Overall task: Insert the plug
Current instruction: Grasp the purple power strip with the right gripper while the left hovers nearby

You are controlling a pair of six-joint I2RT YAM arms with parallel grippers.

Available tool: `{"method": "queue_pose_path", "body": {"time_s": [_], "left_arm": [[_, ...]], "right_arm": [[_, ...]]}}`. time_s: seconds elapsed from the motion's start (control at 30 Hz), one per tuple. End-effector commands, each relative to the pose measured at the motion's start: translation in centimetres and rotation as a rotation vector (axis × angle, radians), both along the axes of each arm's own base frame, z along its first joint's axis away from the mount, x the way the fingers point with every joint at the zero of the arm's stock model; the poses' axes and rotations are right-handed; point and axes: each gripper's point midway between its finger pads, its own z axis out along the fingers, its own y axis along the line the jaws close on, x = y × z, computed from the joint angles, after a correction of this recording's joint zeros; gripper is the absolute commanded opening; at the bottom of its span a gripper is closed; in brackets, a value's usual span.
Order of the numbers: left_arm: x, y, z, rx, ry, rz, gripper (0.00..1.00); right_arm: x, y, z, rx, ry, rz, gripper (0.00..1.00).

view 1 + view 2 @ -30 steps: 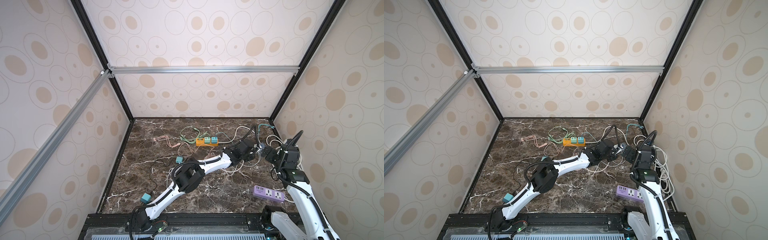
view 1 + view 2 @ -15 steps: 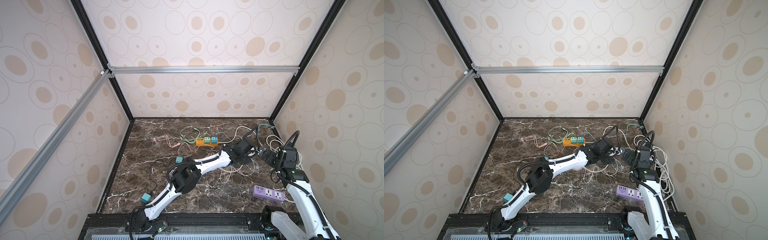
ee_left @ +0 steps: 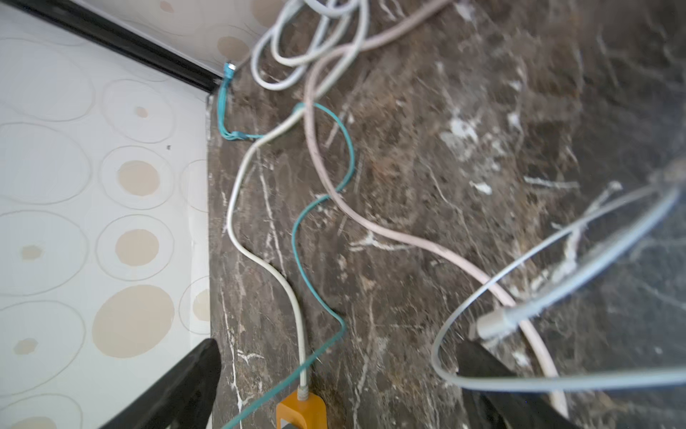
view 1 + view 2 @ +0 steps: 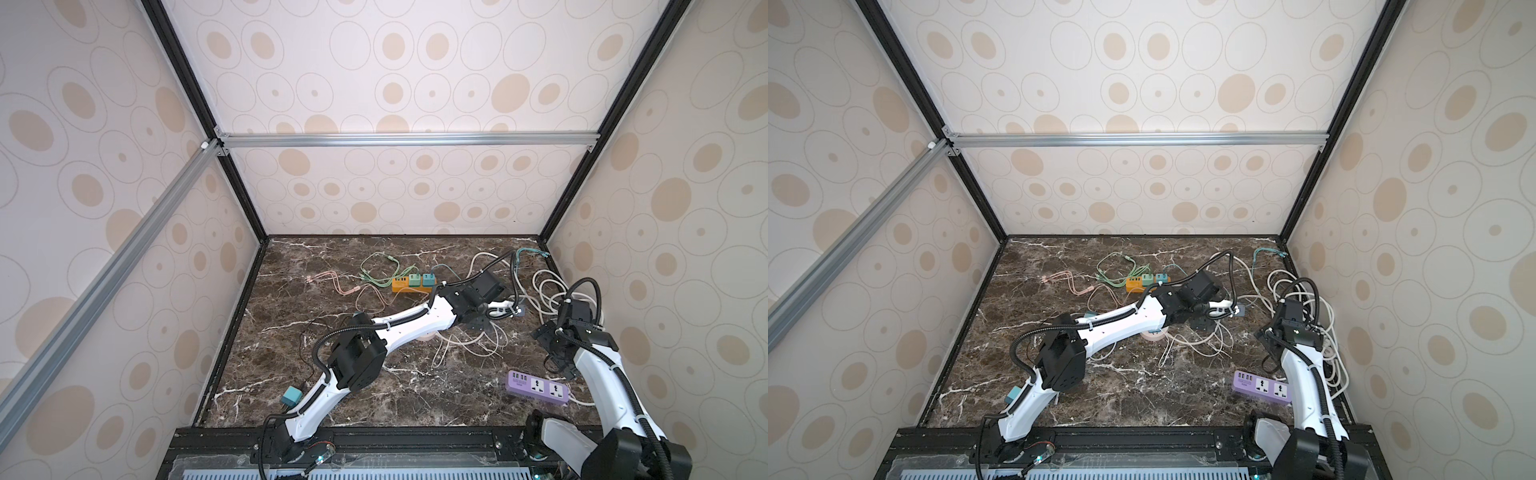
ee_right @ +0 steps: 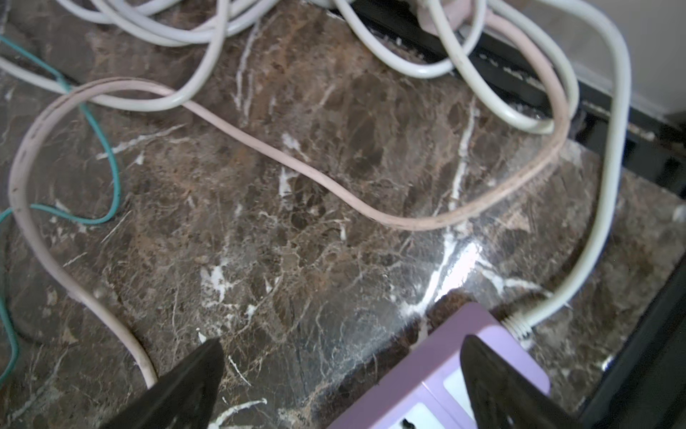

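**Both pincers spread wide, plug loose by the left fingers**

We take the purple power strip (image 4: pixel 538 388) as our mark. It is a flat lilac plastic bar with white socket faces, lying on the glossy brown marble table (image 4: pixel 415 395), which is veined in white. The right gripper (image 5: pixel 343 343) hangs just above the strip's cable end. Its black wedge-shaped fingers are spread wide, with bare stone and part of the strip between them. One finger overlaps the strip's rounded corner in the right wrist view; we cannot tell whether it touches. A thick, round white cable (image 5: pixel 616 167) leaves that corner through a ribbed collar.

Well apart from the purple strip, toward the back wall, sits the orange power strip (image 4: pixel 413 284), a boxy plastic block. The left gripper (image 3: pixel 337 349) is near it, also spread wide and pinching nothing. The plug (image 3: pixel 492 326) is a small white cylindrical connector on a thin pale cable that curls in a loop. It shows blurred just beside one left finger, in no socket, and we cannot tell if they touch. A slim teal cord (image 3: pixel 295 237) and a dull pink cable (image 3: pixel 313 148) snake over the stone there.
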Motion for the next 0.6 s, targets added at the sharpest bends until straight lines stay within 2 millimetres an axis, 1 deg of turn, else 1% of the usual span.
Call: {"method": "queue_pose_path", "body": {"time_s": [0.0,0.03,0.07,0.1,0.13,0.17,0.2,0.23,0.27,0.37,0.4,0.47,0.5,0.53,0.57], "left_arm": [[-4.0,2.9,-1.7,0.163,0.121,-0.188,0.98],[-5.4,3.3,-1.5,0.149,0.227,-0.235,0.98],[-6.5,3.6,-1.8,0.174,0.287,-0.273,0.98],[-6.7,4.0,-2.4,0.208,0.286,-0.280,0.98],[-5.8,4.5,-2.8,0.234,0.237,-0.241,0.98],[-4.4,4.9,-2.8,0.232,0.180,-0.180,0.98],[-3.4,5.0,-2.3,0.203,0.153,-0.136,0.98],[-2.8,4.9,-1.1,0.143,0.156,-0.108,0.98],[-2.7,4.5,0.6,0.067,0.183,-0.106,0.98],[-3.7,3.1,6.1,-0.176,0.223,-0.132,0.98],[-3.9,3.0,7.3,-0.230,0.209,-0.136,0.98],[-3.9,3.3,10.0,-0.355,0.158,-0.120,0.98],[-3.9,3.6,10.8,-0.402,0.136,-0.101,0.98],[-3.6,4.1,12.0,-0.460,0.103,-0.072,0.98],[-3.3,4.7,12.6,-0.498,0.086,-0.040,0.98]], "right_arm": [[-1.1,0.7,0.0,0.090,0.008,-0.112,1.00],[-1.1,0.8,0.0,0.095,0.006,-0.116,1.00],[-1.0,0.8,0.0,0.100,0.000,-0.123,1.00],[-1.0,0.8,-0.1,0.100,-0.001,-0.130,1.00],[-0.9,0.7,0.0,0.100,-0.001,-0.134,1.00],[-1.1,0.8,0.0,0.102,0.011,-0.142,1.00],[-1.3,0.7,0.1,0.102,0.019,-0.154,1.00],[-1.7,0.7,0.1,0.106,0.035,-0.172,1.00],[-2.1,0.8,0.1,0.111,0.050,-0.192,1.00],[-3.8,1.3,-0.4,0.142,0.100,-0.276,1.00],[-4.4,1.5,-0.6,0.158,0.114,-0.304,1.00],[-5.3,2.1,-0.9,0.190,0.129,-0.349,1.00],[-5.6,2.3,-1.0,0.202,0.132,-0.364,1.00],[-5.8,2.5,-1.0,0.213,0.131,-0.375,1.00],[-6.0,2.7,-1.1,0.220,0.136,-0.387,1.00]]}}
